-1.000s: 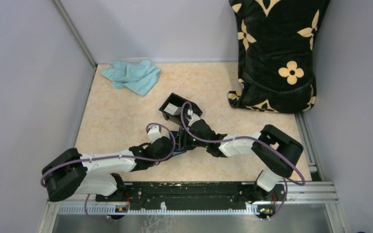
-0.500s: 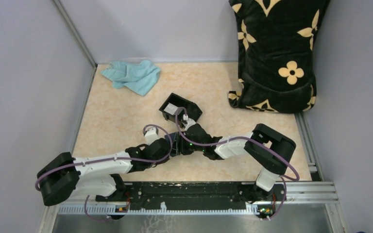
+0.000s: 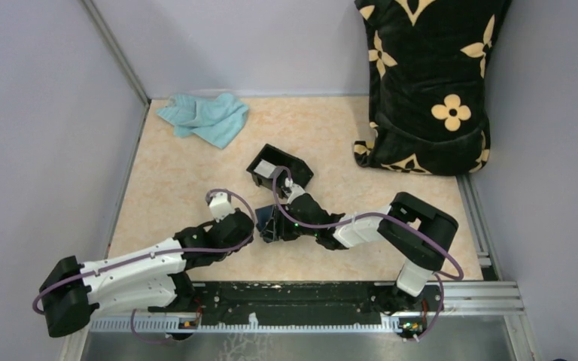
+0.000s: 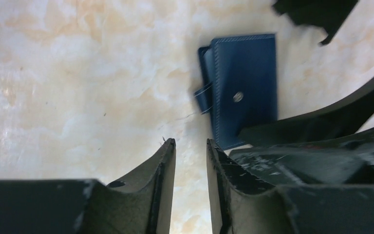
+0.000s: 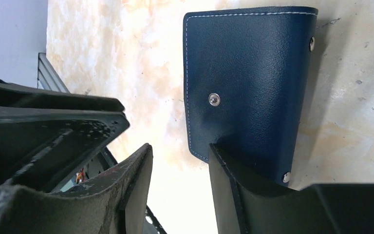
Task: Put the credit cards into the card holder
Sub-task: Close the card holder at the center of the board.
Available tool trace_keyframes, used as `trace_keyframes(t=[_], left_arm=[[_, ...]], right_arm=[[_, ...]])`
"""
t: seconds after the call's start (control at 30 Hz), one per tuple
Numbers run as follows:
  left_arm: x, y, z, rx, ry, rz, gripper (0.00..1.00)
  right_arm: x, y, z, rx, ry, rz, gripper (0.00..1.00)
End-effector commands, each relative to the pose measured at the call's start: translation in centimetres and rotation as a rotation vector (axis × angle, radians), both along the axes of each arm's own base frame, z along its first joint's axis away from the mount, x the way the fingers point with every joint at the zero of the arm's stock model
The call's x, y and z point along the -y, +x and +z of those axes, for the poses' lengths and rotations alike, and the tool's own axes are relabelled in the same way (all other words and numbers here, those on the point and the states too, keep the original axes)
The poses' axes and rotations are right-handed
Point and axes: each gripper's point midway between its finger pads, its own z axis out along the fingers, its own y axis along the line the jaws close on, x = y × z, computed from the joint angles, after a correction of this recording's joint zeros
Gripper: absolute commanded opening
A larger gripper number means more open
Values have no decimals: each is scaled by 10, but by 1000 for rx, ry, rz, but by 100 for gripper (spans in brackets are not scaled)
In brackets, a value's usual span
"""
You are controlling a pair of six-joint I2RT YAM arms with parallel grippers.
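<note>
While the parted right tool (image 5: 179, 146) touches the card holder (image 5: 248, 73), the left tool (image 4: 191, 142) hovers alongside, parted, empty.

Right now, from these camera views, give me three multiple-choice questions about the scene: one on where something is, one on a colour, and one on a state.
1. Where does the teal cloth lie?
A) in the far left corner of the table
B) at the near right edge
C) in the middle of the table

2. What colour is the card holder?
A) red
B) dark blue
C) yellow

3. How does the left gripper stand?
A) jaws pressed together
B) clamped on the cloth
C) jaws apart, nothing between them

Answers:
1 A: the top view shows it where the back and left walls meet.
2 B: both wrist views show it navy.
3 C: the left wrist view shows bare table in the gap.
</note>
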Motion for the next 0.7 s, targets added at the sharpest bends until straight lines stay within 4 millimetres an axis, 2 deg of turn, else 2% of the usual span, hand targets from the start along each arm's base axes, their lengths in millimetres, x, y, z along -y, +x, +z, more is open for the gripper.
trace_keyframes(t=[0.0,0.1,0.17,0.33,0.4,0.57,0.67], left_arm=[[9,27,37,150,9,6,40],[15,33,35,149,65,-18,47],[18,32,24,115,101,-36,51],[21,23,-6,82,128,-124,52],[18,21,-10,97,107,-134,52],[15,24,-2,174,68,-141,55],[20,28,3,202,71,-162,57]], right_arm=[[12,-5,-22,-9,-71,-14,47],[13,-5,-22,-8,-72,-17,47],[14,-4,-22,-4,-79,-24,47],[22,-2,-24,1,-101,-50,47],[25,-2,-25,1,-110,-53,47],[25,-3,-24,5,-118,-40,47],[26,-3,-25,9,-132,-38,47]])
